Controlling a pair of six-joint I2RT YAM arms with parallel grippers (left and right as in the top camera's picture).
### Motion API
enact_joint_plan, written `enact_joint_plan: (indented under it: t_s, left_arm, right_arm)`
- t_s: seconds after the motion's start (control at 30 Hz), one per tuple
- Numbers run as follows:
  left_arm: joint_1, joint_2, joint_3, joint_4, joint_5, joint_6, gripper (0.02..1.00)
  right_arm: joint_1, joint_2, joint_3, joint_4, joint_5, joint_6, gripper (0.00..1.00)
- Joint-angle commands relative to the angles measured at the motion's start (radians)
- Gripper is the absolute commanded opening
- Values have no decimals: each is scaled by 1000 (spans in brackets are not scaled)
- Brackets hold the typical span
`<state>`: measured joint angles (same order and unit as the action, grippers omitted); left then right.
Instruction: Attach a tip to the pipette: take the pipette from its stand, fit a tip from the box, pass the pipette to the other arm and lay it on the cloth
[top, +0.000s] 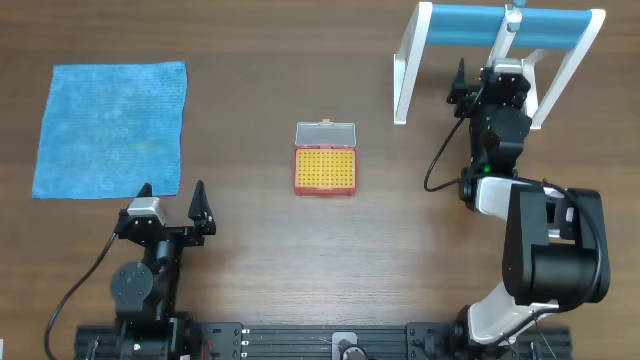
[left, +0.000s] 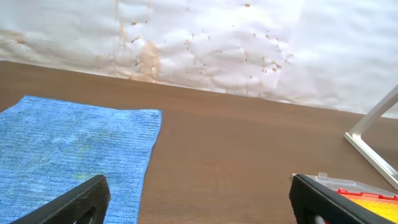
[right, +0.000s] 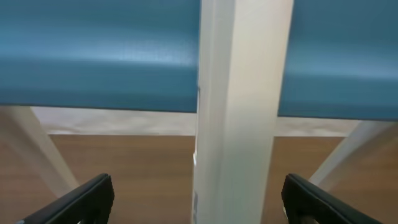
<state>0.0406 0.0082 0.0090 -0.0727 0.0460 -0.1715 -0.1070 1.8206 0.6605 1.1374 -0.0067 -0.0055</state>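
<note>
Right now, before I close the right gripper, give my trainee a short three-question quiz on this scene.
1. True or false: the tip box has its lid open.
2. Fill in: the open left gripper sits by a corner of the ____ cloth.
3. The open right gripper straddles: A) tip box B) pipette C) cloth.
Key: 1 true; 2 blue; 3 B.

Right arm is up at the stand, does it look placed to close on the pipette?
Probably yes. The right gripper is open, the pipette hangs on the stand between the gripper's two fingers, and nothing visible blocks them from closing.
</note>
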Motion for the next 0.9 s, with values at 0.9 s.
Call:
enact_joint_plan:
  t_s: [0.9]
  left_arm:
    - [5, -5, -3, -2, 12, 16, 936]
  right_arm:
    - [-11, -4, 119, -183, -65, 12, 790]
